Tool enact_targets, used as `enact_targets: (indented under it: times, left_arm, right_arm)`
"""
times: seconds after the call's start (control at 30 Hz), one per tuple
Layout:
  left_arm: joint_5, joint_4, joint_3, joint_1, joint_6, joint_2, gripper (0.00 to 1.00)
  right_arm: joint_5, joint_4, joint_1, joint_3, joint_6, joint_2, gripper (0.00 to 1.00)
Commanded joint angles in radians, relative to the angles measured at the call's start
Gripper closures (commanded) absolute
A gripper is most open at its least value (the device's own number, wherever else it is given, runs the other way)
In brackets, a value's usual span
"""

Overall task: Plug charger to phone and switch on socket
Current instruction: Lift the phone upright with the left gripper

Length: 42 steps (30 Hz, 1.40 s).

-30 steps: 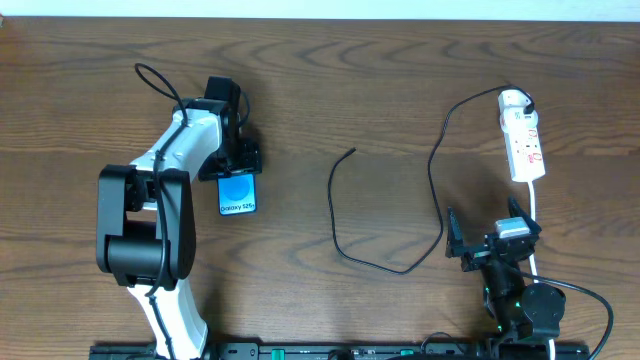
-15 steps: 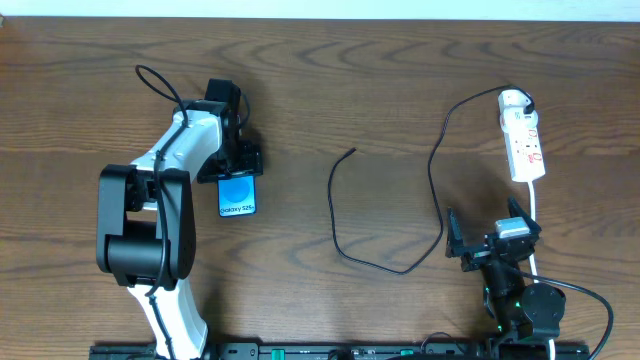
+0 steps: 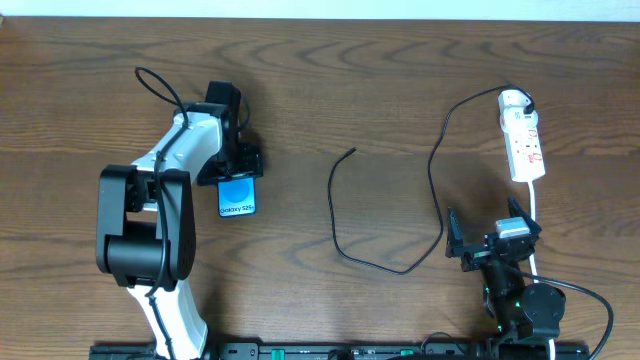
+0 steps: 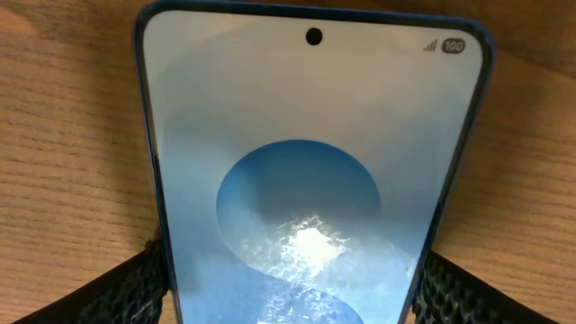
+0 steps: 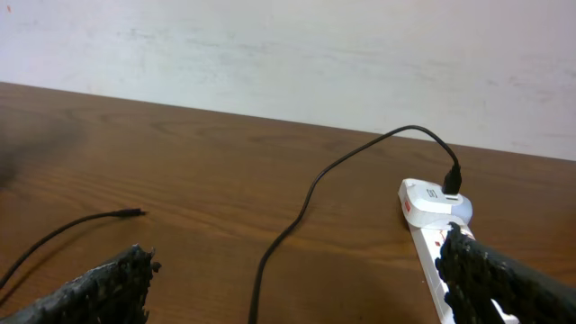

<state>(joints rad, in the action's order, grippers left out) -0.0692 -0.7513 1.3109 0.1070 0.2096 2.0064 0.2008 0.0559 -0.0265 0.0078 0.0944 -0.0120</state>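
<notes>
Open around the phone (image 3: 238, 196) at its side edges, your left gripper (image 3: 240, 172) sits at the left. Your right gripper (image 3: 491, 236) sits spread, near right, the socket (image 3: 523, 140) beyond it, the charger (image 3: 334, 215) loose between.

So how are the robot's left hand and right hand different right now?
The left gripper is open around the blue-screened black-edged phone; the right gripper holds nothing. The left gripper's fingers are at the phone's sides; the right gripper's fingers are spread wide. Both have black, rough-textured fingers.
</notes>
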Motion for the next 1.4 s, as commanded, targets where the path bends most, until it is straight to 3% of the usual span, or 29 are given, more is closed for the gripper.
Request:
enact_targets:
  times: [0.0,0.63,1.37]
  left_arm:
    - [-0.022,0.007,-0.040,0.001,0.013,0.014,0.16]
    - [-0.064,-0.021,-0.045,0.003,0.062,0.013,0.16]
    - [-0.101,-0.024,-0.045,0.007,0.023,0.013,0.16]
  right_arm:
    - [-0.008,0.004,0.008,-0.002,-0.011,0.006,0.01]
    - [-0.008,0.004,0.008,-0.002,-0.011,0.006,0.01]
    - [-0.008,0.004,0.008,-0.002,-0.011,0.006,0.01]
